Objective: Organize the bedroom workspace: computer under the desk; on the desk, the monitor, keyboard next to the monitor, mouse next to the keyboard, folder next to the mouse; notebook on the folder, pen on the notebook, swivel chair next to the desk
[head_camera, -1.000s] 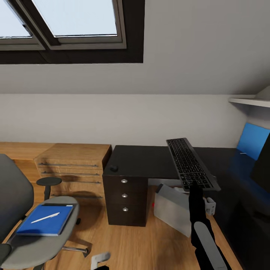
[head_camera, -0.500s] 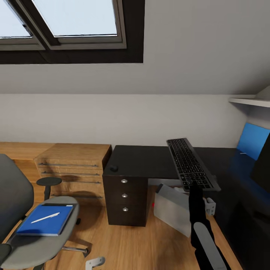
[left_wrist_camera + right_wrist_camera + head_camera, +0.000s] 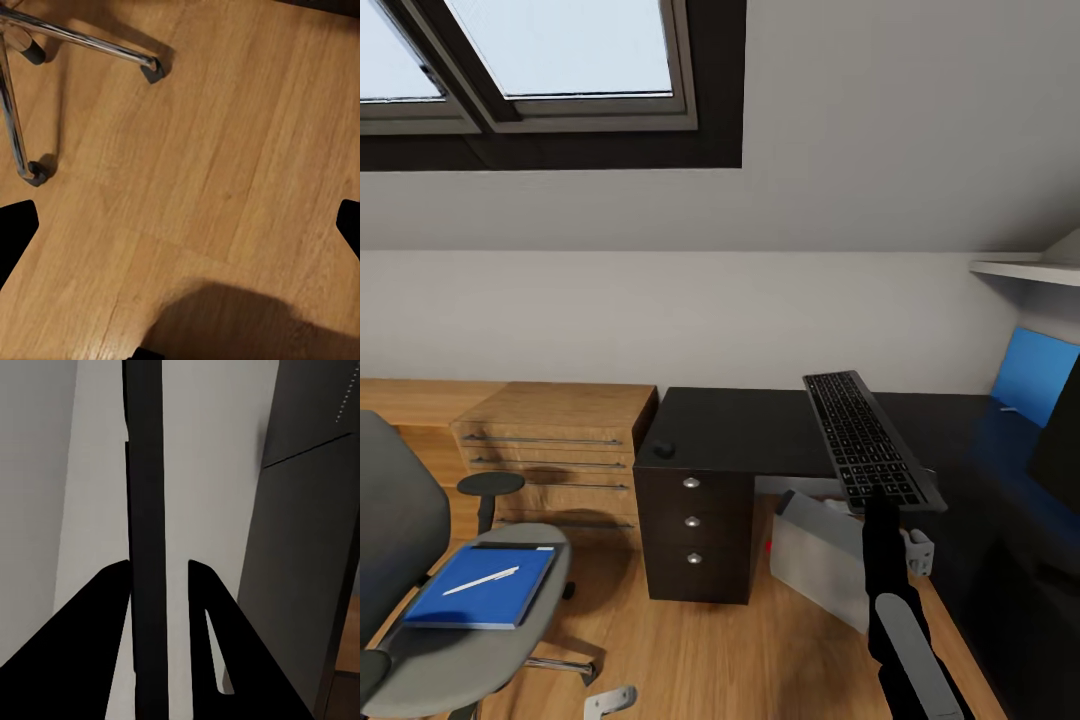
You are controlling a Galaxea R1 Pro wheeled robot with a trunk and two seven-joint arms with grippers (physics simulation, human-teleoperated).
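Observation:
My right gripper (image 3: 881,497) is shut on the near end of the slim dark keyboard (image 3: 865,436), holding it tilted above the black desk (image 3: 740,430). In the right wrist view the keyboard (image 3: 146,495) stands edge-on between the fingers (image 3: 202,607). A small black mouse (image 3: 663,449) sits on the desk's left corner. The pale computer (image 3: 815,555) leans on the floor under the desk. The monitor (image 3: 1062,430) is cut by the right edge. On the swivel chair (image 3: 455,650) lies the blue folder (image 3: 485,590) with the pen (image 3: 480,580) on it; a dark sliver edges its far side. My left gripper (image 3: 180,225) hangs open over the floor.
A light wooden drawer unit (image 3: 560,440) stands left of the desk's black drawers (image 3: 692,520). A blue wall panel (image 3: 1035,375) and a white shelf (image 3: 1025,270) are at the right. The chair's chrome legs (image 3: 82,45) spread over the wooden floor (image 3: 740,650).
The left gripper has dropped slightly lower and leftward at the bottom of the head view. The keyboard has dipped a touch in the right gripper.

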